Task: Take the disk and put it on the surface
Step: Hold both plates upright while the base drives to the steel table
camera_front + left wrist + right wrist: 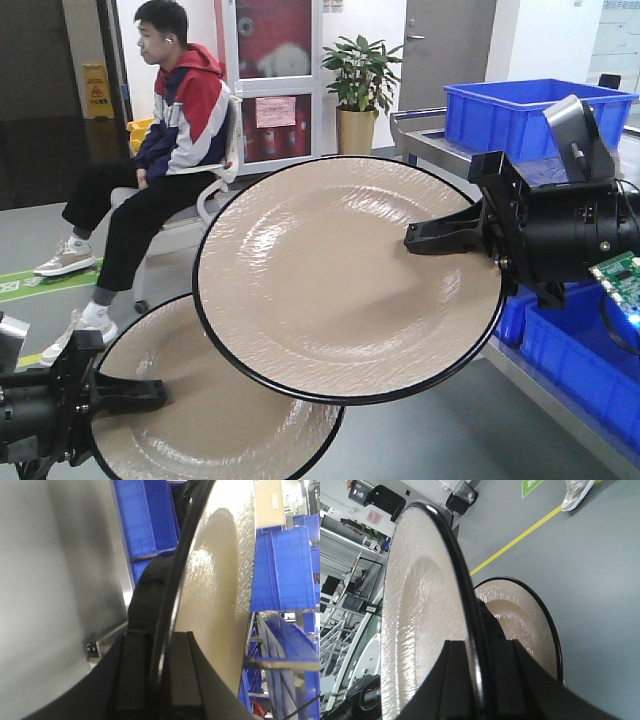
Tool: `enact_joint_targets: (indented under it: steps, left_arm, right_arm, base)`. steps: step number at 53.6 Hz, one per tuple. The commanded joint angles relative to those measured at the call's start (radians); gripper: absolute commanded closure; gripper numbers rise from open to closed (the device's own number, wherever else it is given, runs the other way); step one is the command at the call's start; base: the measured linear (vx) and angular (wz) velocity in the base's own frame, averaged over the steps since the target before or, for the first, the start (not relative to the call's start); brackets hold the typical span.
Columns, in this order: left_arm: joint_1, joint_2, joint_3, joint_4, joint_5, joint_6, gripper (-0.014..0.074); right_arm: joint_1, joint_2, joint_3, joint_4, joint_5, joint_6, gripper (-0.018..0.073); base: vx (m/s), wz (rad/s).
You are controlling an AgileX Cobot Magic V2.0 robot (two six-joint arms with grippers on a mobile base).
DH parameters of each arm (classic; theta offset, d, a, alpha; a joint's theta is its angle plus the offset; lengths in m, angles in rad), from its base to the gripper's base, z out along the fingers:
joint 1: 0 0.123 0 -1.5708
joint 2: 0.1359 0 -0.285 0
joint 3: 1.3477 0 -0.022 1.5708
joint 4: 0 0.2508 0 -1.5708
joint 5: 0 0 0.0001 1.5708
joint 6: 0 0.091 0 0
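Two beige disks with black rims are held in the air. The upper disk (340, 270) (420, 615) is tilted toward the front camera, and my right gripper (418, 240) (477, 642) is shut on its right rim. The lower disk (200, 420) (220, 580) (520, 620) hangs below and to the left, partly hidden behind the upper one. My left gripper (150, 393) (162, 635) is shut on its left rim. Both wrist views show a rim pinched edge-on between the black fingers. The surface is out of view.
A man (170, 130) sits on a chair at the back left. A potted plant (360, 90) stands by the far wall. Blue bins (530, 115) rest on a metal bench at right, with more blue bins (590, 370) below. A yellow floor line (520, 535) crosses the grey floor.
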Motion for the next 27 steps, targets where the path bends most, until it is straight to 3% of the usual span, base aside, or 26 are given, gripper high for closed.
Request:
enact_joint_targets:
  steps: [1, 27]
  left_arm:
    - [-0.001, -0.037, -0.029, -0.118, 0.058, -0.012, 0.0598]
    - [-0.001, -0.037, -0.029, -0.118, 0.058, -0.012, 0.0598]
  right_arm:
    - [-0.004, -0.036, -0.039, 0.12, -0.039, 0.006, 0.0567]
    - [-0.004, -0.036, -0.039, 0.12, -0.039, 0.006, 0.0567]
  base:
    - [0.42, -0.09]
    - [0.43, -0.04]
